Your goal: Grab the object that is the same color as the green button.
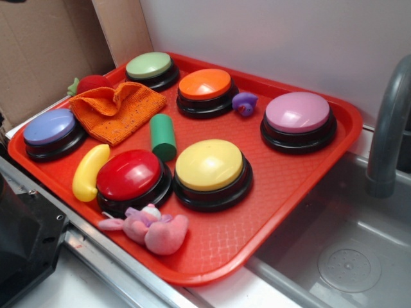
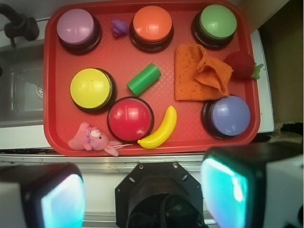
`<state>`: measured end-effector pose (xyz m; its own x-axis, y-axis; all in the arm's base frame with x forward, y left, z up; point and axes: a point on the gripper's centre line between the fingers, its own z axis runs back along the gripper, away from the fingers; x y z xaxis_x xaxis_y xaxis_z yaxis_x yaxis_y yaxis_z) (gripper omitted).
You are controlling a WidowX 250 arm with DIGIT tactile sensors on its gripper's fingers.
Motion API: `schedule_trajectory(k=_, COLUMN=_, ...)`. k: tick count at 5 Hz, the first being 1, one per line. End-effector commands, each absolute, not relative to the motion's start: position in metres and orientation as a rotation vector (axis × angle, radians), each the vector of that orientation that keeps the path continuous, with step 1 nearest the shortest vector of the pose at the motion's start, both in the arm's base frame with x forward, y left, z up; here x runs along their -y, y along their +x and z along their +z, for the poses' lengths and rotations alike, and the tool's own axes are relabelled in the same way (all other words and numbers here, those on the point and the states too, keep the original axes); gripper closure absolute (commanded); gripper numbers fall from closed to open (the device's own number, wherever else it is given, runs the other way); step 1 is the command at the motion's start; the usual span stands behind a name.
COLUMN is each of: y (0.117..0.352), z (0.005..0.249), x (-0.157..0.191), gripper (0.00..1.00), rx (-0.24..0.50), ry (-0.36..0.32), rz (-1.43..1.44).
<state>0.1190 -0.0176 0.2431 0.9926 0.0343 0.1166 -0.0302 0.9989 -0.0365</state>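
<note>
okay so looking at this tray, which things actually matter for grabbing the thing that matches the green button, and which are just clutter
Matter for the job:
green cylinder
green button
gripper, above the tray's near edge

Just lying about:
orange button
purple button
yellow button
red button
blue button
banana
orange cloth
pink plush
</note>
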Motion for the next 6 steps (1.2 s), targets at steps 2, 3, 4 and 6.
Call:
schedule_trajectory(k=2, y=0.129, z=0.231, x=0.012, gripper=0.0, rx=0.165, ry=-0.058, rz=0.254)
schedule_trajectory(k=3, y=0.137, z=0.215, x=0.006, gripper=0.0, rx=0.18, ry=-0.071, rz=0.441)
schedule_trajectory(k=4, y=0.156, z=0.186, x=-0.006, gripper=0.0, rx=0.215, ry=-0.082, rz=0.661)
schedule_trajectory(k=6, y=0.187, z=0.121, x=-0.003, gripper=0.0, rx=0.232, ry=-0.081, rz=0.838)
